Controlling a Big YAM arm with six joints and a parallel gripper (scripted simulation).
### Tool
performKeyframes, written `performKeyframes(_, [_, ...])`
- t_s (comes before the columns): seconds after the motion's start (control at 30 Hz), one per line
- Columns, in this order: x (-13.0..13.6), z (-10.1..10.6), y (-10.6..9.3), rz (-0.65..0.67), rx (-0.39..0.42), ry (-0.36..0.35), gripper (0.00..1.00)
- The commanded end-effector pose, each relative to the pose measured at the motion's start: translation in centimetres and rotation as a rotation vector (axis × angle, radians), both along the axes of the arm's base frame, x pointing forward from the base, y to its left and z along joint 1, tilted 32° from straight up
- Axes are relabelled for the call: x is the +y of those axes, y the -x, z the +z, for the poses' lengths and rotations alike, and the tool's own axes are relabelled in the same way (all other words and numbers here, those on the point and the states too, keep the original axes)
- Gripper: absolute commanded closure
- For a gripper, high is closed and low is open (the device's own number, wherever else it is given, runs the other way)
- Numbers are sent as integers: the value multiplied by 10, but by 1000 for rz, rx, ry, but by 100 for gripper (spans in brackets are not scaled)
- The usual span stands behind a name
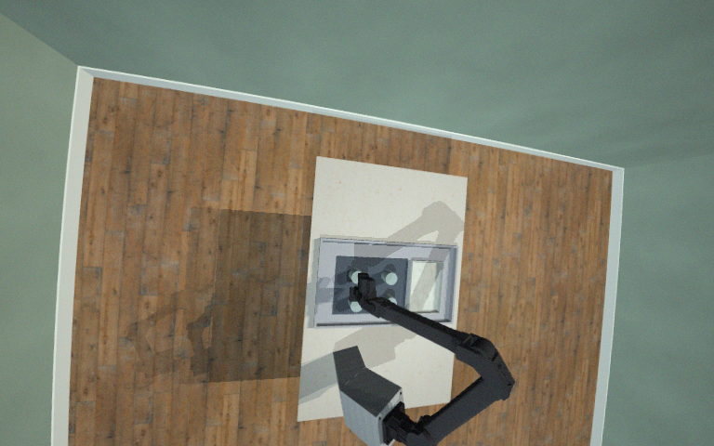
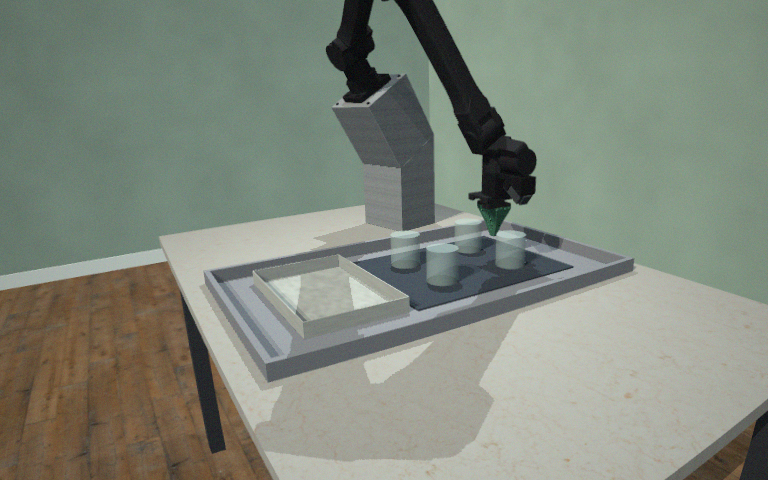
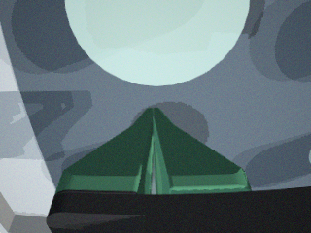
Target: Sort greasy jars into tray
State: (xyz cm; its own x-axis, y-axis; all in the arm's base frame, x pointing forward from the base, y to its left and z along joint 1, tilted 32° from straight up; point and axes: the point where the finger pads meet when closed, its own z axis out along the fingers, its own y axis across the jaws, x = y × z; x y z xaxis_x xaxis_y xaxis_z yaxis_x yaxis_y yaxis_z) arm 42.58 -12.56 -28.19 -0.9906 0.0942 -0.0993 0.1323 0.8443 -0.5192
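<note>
Four pale glass jars stand mouth down on the dark mat: a near-right jar, a near-left jar, a back-right jar and a back-left jar. The pale tray beside the mat holds no jar. My gripper is shut and empty, pointing down between the near-right and back-right jars. The wrist view shows one jar top ahead of the fingertips, apart from them in the picture. In the top view the arm hides the fingertips.
A grey raised rim surrounds the steel top that bears mat and tray. The pale table lies beyond it. The arm's grey pedestal stands behind the rim. The other jars stand clear of the fingers.
</note>
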Motion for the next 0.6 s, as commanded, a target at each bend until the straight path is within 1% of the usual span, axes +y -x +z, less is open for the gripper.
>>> performKeyframes(0.0, [-6,3,-11,-1,-18,-1,100])
performKeyframes(0.57, [-6,3,-13,-1,-18,-1,100])
